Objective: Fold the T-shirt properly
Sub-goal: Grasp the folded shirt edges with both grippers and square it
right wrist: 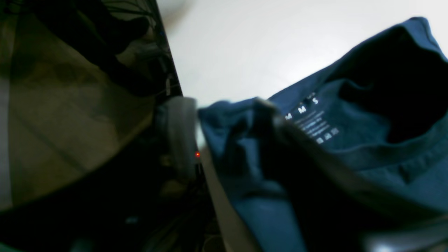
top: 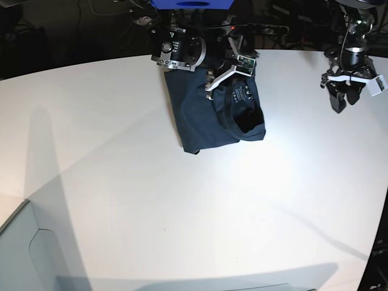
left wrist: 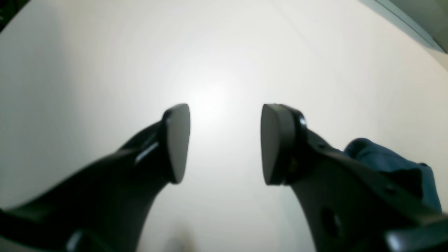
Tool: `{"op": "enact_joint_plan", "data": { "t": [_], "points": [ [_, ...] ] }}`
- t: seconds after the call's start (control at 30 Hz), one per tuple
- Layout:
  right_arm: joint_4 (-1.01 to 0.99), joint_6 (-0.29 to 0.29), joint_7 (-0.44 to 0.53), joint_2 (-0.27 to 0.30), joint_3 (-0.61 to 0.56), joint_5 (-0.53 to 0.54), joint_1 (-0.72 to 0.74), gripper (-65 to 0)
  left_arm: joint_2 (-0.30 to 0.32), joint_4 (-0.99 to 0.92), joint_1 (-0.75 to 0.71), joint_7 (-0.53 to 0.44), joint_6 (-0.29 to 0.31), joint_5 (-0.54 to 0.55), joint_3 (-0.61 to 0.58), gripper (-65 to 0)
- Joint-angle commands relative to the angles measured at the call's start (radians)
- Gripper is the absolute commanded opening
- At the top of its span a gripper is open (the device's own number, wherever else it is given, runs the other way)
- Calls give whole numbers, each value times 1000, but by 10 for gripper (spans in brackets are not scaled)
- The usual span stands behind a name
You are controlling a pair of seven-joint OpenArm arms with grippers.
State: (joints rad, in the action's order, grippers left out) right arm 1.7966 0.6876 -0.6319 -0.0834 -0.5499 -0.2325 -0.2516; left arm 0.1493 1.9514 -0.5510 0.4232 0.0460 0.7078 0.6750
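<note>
Two tools: left tool (left wrist: pixel 225 143) agape, empty, well apart from T-shirt (top: pixel 209 112) — right tool's (top: pixel 219 76) state unclear, over the collar.

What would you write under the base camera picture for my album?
Dark blue T-shirt bunched on a white table, one robot gripper over it.

Big white round-edged table (top: pixel 182 212) under a bright overhead light, glare spot mid-surface, long soft shadows across it, dark cluttered background with cables (top: pixel 91 12) behind the far edge, pale grey panel (top: pixel 24 254) at near-left corner.
</note>
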Motion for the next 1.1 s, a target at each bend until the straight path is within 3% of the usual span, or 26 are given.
{"op": "enact_joint_plan", "data": {
  "t": [0.0, 0.1, 0.27, 0.47, 0.83, 1.07],
  "points": [
    [47, 11, 30, -13, 3, 22, 7, -307, 11, 18, -7, -25, 10, 11, 15, -336],
    [125, 11, 30, -8, 44, 22, 1, -257, 11, 15, -5, -25, 10, 11, 21, -336],
    [228, 11, 30, -16, 202, 23, -12, -255, 11, 21, -4, -25, 10, 23, 19, -335],
    [231, 11, 30, -13, 325, 23, -13, -259, -9, 36, 3, -25, 10, 161, -54, -285],
    [228, 11, 20, 7, 336, 23, -16, -273, -7, -37, 122, -27, 9, 163, -395, -268],
    [228, 11, 20, 7, 336, 23, -16, -273, 2, -134, 176, -27, 9, 163, -461, -271]
  ]
}}
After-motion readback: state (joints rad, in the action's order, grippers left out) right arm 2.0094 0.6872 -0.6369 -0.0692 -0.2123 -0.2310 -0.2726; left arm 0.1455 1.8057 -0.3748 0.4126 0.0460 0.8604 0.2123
